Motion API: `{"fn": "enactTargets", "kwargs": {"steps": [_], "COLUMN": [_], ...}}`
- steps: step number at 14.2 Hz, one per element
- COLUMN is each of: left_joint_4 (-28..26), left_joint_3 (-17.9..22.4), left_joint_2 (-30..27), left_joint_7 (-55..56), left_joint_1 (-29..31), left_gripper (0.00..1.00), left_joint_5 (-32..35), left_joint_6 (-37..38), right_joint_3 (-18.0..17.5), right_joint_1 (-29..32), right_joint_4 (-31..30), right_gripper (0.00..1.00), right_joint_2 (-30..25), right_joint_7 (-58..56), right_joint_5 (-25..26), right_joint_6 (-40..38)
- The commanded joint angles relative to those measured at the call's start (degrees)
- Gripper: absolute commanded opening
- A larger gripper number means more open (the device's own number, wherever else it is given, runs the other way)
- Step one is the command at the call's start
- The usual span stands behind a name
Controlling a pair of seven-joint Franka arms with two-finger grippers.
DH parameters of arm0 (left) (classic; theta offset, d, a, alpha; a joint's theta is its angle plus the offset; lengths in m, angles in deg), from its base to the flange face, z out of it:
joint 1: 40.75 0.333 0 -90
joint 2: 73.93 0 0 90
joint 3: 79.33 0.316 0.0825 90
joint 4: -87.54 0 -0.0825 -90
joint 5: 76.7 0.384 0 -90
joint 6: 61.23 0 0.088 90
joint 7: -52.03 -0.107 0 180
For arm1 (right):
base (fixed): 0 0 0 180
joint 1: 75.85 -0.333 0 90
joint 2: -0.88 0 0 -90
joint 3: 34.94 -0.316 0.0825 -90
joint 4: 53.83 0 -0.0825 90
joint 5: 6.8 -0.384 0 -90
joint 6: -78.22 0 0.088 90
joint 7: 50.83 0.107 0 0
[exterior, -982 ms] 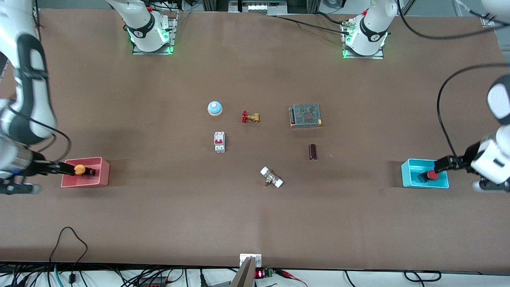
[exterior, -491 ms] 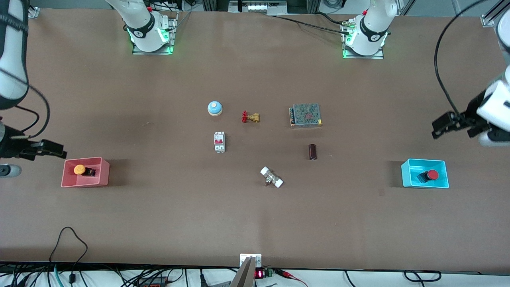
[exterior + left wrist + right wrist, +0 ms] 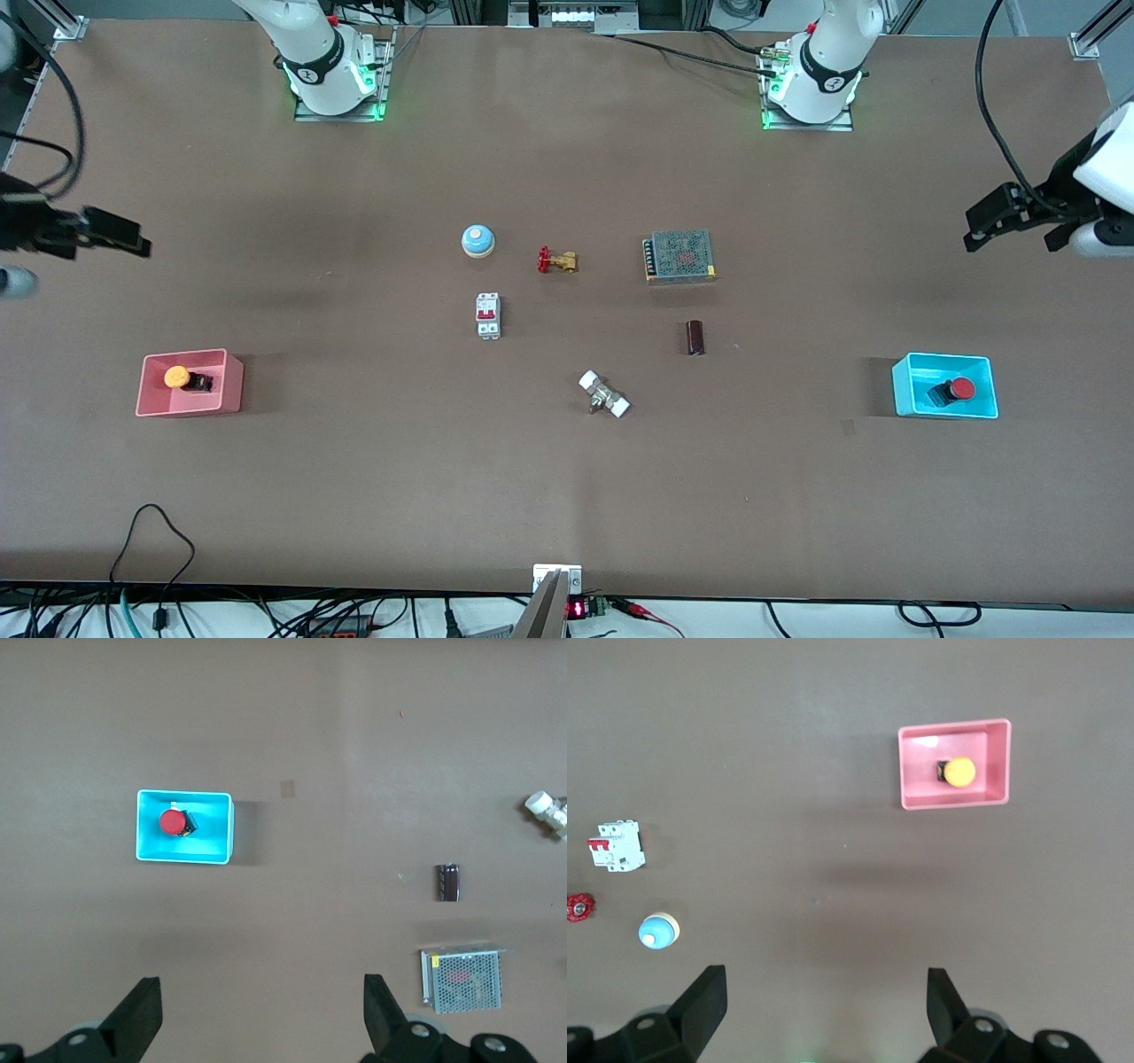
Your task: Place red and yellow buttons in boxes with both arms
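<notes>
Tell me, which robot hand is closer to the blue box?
Left. The left gripper hangs open above the table by the cyan box; the right gripper, also open, is up at the pink box's end.

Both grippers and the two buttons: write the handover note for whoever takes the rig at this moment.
Left gripper: open, empty, up over bare table at the left arm's end.
Right gripper: open, empty, up over bare table at the right arm's end.
Red button: in the cyan box.
Yellow button: in the pink box.
Done: both buttons are boxed and released.
Left: nothing on the job itself that I can see; probably just parking the arms.
</notes>
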Motion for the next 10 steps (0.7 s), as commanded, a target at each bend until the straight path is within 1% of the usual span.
{"fn": "enactTargets", "kwargs": {"steps": [1, 2, 6, 8, 9, 10], "left_joint_4": [-2.0, -1.6, -1.5, -1.5, -1.5, -1.5], "left_joint_3": [-0.3, -0.1, -0.1, 0.2, 1.3, 4.5], "left_joint_2": [-2.0, -1.9, -1.8, -1.9, -1.9, -2.0], "left_joint_7": [-1.9, -1.8, -1.7, -2.1, -2.1, -2.1], "left_joint_1": [0.8, 0.8, 0.8, 0.8, -0.8, -4.0], "left_gripper": [1.0, 1.0, 1.0, 1.0, 1.0, 1.0], "left_joint_5": [-1.2, -1.2, -1.5, -1.5, -1.6, -1.6], "left_joint_6": [-0.2, -0.2, -0.3, -0.3, -0.3, -0.2], "right_joint_3": [-0.2, -0.2, -0.2, -0.3, -0.2, -0.2], "right_joint_1": [0.5, 0.5, 0.5, 0.6, 0.6, 0.6], "right_joint_4": [-4.8, -5.4, -8.3, -9.0, -9.1, -9.1], "right_gripper": [1.0, 1.0, 1.0, 1.0, 1.0, 1.0], "right_joint_2": [-3.7, -4.5, -7.8, -8.3, -8.4, -8.5], "right_joint_7": [0.5, 0.5, 0.6, 1.1, 1.3, 1.3], "right_joint_5": [1.8, 3.3, 3.4, 3.4, 3.4, 3.4], "right_joint_6": [0.2, 0.1, -0.3, -0.4, -0.8, -0.9]}}
